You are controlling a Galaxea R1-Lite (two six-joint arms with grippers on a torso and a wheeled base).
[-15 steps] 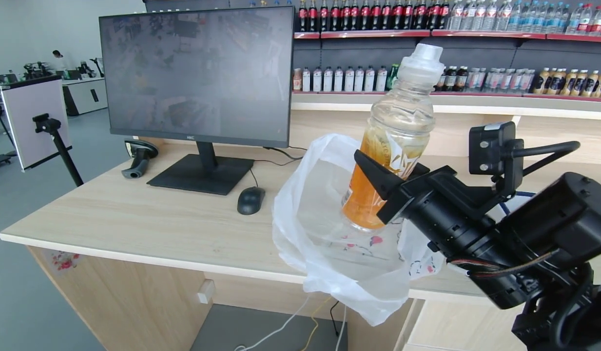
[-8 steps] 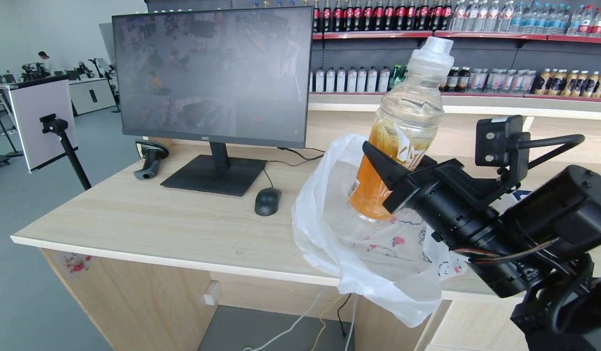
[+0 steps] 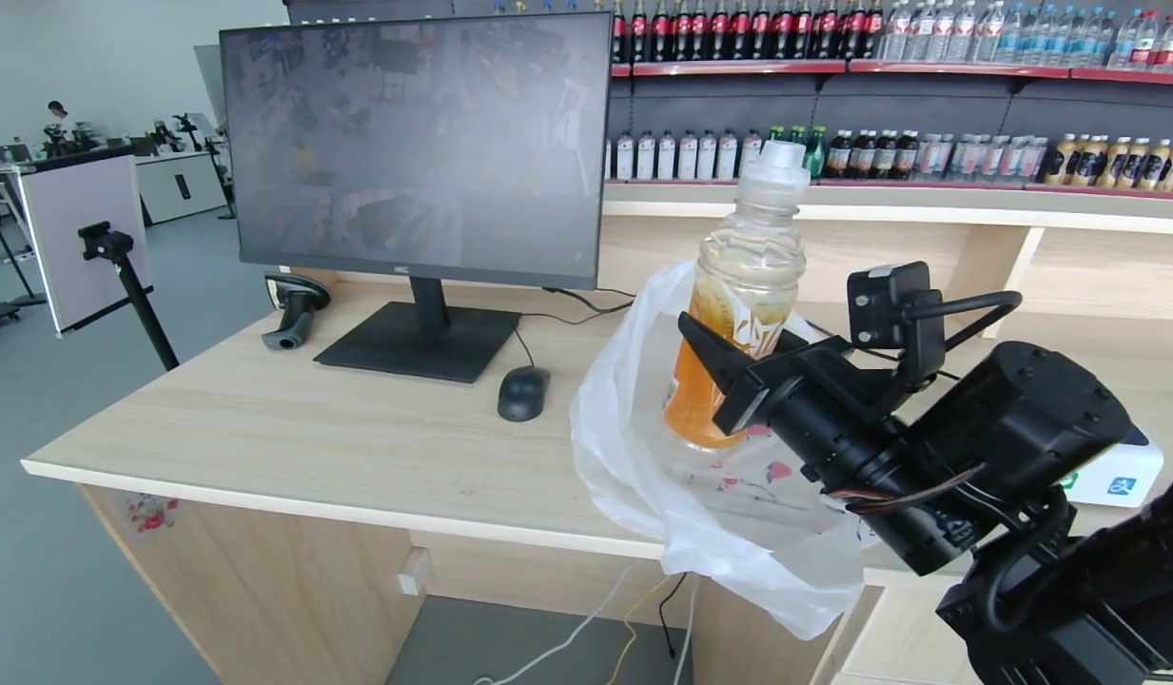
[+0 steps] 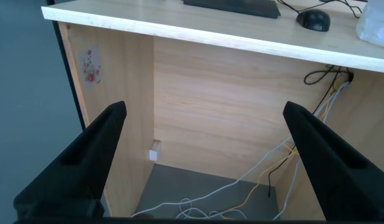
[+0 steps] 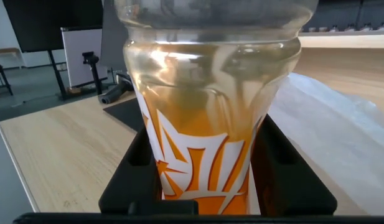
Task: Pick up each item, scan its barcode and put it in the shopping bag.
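Note:
My right gripper (image 3: pixel 738 376) is shut on a clear bottle of orange drink (image 3: pixel 733 323) with a white cap, held upright over the open mouth of the white plastic shopping bag (image 3: pixel 662 476) on the desk. Up close, the right wrist view has the bottle (image 5: pixel 207 155) between the two black fingers (image 5: pixel 132 168). My left gripper (image 4: pixel 204 162) is open, low in front of the desk, facing its wooden front panel. A handheld barcode scanner (image 3: pixel 291 309) lies on the desk to the left of the monitor stand.
A dark monitor (image 3: pixel 415 143) and a black mouse (image 3: pixel 523 392) stand on the wooden desk (image 3: pixel 263 419). A small white box (image 3: pixel 1114 471) lies at the right edge. Shelves of bottles (image 3: pixel 928 152) line the back wall. Cables hang under the desk (image 4: pixel 291 162).
The camera shifted early on. Since then my right gripper has carried the bottle down and to the left, lower over the bag's mouth.

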